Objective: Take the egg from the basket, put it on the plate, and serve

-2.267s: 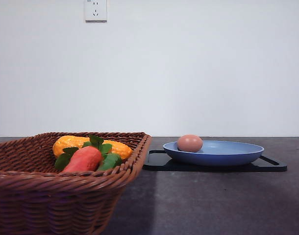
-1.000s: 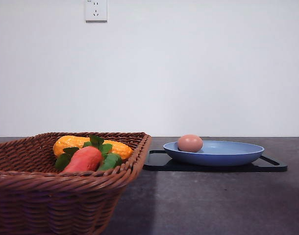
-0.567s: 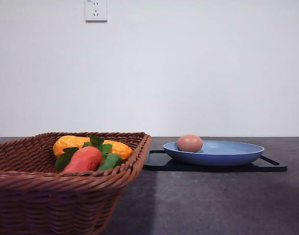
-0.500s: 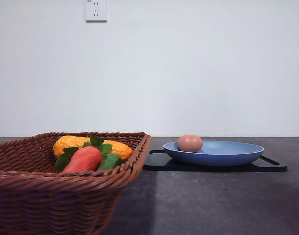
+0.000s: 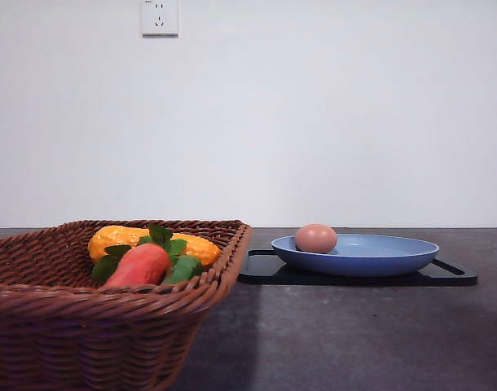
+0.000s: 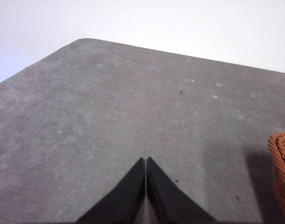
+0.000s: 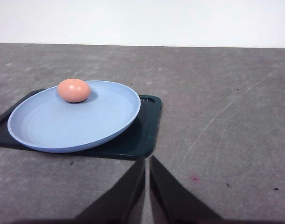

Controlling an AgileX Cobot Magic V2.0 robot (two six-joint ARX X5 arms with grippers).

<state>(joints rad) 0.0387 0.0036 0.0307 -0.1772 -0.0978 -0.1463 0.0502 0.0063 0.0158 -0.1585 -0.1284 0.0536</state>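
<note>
Blue plate (image 5: 354, 254) holds the egg (image 5: 316, 238), and nothing has shifted lately; the basket (image 5: 85, 318) stands apart. My left hand (image 6: 146, 161) and right hand (image 7: 147, 163) are clenched, empty; serving remains.

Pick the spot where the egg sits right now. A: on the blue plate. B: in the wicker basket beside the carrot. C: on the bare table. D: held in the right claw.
A: the egg rests on the blue plate, near its rim, and the plate sits on the black tray.
</note>
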